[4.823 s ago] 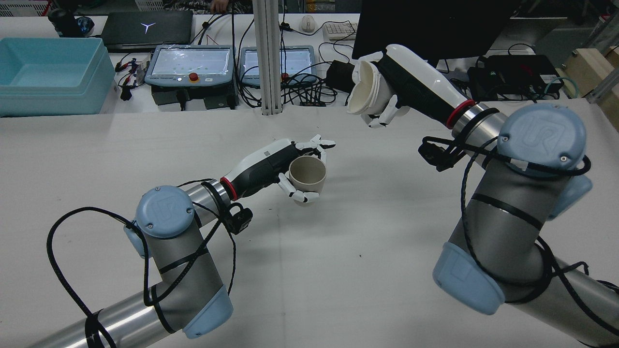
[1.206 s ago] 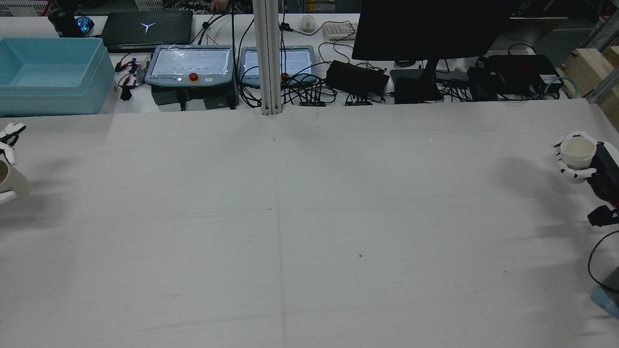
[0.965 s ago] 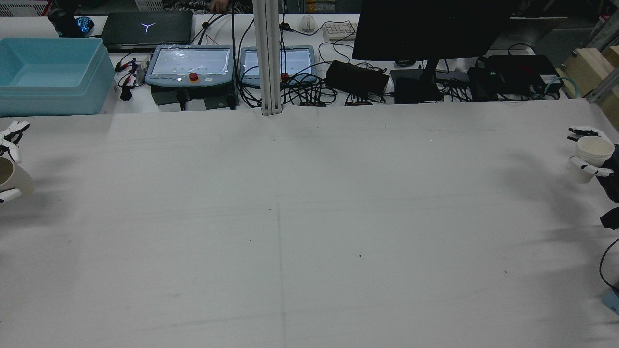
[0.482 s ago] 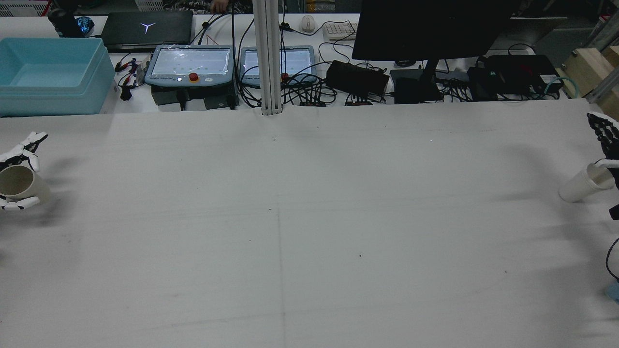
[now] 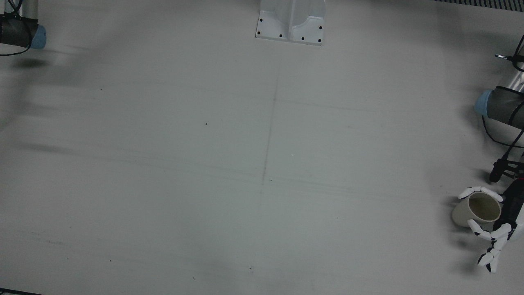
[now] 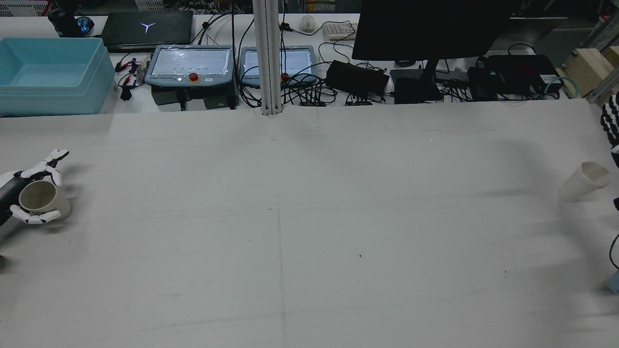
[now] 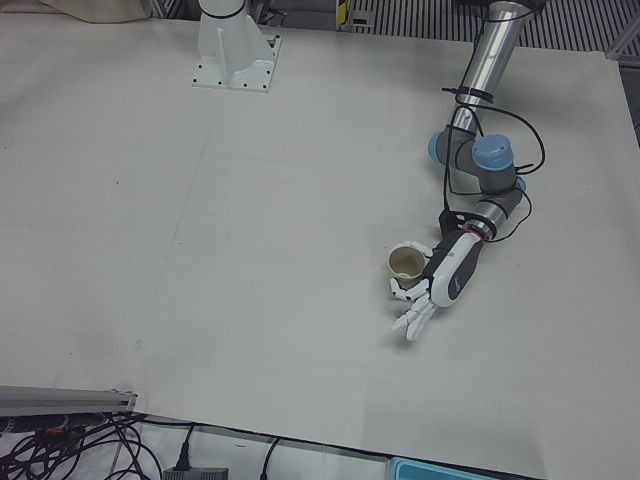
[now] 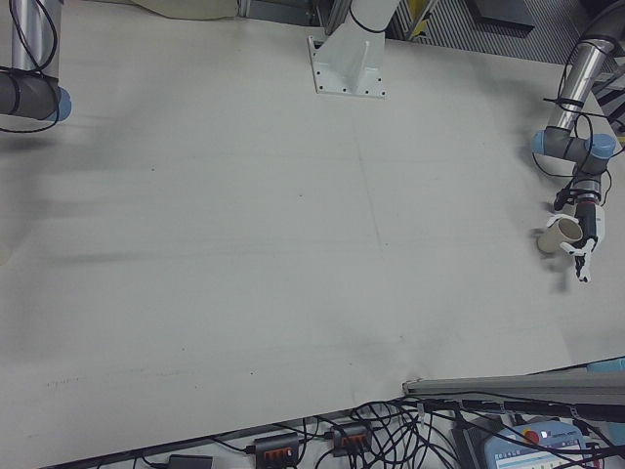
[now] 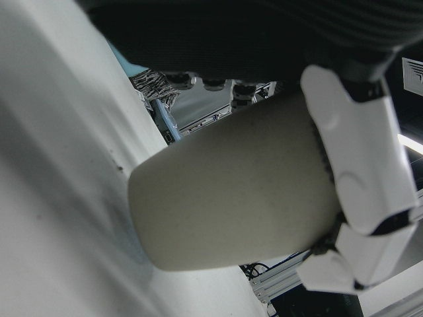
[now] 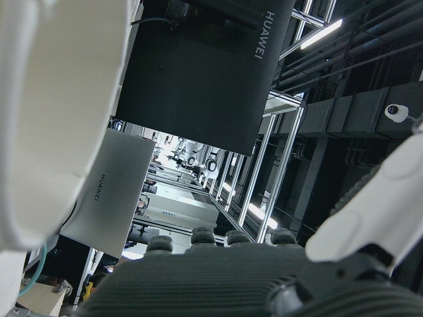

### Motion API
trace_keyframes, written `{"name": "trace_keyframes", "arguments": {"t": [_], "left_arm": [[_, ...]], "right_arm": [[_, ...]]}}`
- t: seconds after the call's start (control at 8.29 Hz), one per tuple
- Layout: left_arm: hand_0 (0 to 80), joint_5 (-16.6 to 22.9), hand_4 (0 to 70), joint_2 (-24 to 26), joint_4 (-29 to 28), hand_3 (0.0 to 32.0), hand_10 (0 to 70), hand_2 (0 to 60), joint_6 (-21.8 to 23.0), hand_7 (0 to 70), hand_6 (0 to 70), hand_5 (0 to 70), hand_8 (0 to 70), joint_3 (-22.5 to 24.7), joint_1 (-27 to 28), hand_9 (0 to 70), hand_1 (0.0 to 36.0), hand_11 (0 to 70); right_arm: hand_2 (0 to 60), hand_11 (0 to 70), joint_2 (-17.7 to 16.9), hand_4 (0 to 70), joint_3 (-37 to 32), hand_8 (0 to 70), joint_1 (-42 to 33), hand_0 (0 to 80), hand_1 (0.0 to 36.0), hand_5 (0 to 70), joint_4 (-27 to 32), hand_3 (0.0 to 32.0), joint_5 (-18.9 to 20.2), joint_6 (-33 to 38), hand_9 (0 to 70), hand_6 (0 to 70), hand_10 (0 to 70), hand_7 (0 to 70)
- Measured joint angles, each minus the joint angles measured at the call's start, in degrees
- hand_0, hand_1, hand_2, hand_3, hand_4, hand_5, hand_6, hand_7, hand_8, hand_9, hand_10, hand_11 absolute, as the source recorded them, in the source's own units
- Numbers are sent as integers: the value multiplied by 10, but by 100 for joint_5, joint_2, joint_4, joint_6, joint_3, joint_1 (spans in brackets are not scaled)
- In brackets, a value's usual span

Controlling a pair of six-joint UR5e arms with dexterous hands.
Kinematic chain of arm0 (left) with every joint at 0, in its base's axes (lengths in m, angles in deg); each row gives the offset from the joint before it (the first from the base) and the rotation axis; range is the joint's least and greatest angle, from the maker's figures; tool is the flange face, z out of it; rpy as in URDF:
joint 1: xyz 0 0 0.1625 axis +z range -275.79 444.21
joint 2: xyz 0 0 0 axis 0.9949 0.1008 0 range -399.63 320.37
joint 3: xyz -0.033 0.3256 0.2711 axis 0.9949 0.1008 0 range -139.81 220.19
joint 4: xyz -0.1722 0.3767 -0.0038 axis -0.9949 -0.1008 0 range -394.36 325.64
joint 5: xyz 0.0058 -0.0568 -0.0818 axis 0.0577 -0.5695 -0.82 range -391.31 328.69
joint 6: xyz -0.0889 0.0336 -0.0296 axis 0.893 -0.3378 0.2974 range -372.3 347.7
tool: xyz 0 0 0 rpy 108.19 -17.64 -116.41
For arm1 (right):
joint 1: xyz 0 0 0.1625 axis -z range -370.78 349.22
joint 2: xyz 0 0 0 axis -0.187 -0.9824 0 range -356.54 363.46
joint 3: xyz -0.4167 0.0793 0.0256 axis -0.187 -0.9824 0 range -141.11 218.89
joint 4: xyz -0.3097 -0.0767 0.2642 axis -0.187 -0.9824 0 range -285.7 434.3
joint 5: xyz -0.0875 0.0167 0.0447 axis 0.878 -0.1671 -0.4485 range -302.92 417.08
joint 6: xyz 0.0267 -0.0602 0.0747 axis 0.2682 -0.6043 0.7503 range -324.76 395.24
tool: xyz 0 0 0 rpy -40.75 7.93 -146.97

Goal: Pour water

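The left robot hand (image 7: pixel 432 285) is cupped around a beige cup (image 7: pixel 405 265) with some fingers curled against its wall and others stretched straight past it; the cup sits tilted on the counter (image 5: pixel 262 164), close to the counter's left edge. The right robot hand (image 6: pixel 611 126) is only partly visible at the rear view's right border, fingers spread and clear of the white paper cup (image 6: pixel 582 181), which stands upright on the counter just below it near the right edge. Between the two cups the whole middle of the counter lies bare.
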Motion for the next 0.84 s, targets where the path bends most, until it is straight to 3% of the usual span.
{"name": "trace_keyframes", "arguments": {"t": [0.12,0.24,0.6,0.84], "left_arm": [[387,-5,179,23,21,0,0,55,20,29,0,0,0,6,20,0,53,0],[352,1,99,45,51,0,0,24,37,23,0,0,0,11,27,0,40,0],[37,26,68,61,164,0,0,29,194,22,0,0,0,26,32,0,0,0],[0,36,56,51,387,0,0,17,556,16,0,0,0,59,15,0,0,0]], "right_arm": [[0,0,-6,0,16,35,-30,369,0,0,0,320,5,0,0,0,0,0],[0,0,-8,0,27,37,-46,369,0,0,-1,320,9,0,0,0,0,0],[0,0,-9,0,93,42,-55,379,0,0,-1,320,12,-6,0,0,0,0],[0,0,-7,0,249,39,-59,388,0,0,-30,320,18,-24,0,0,0,0]]}}
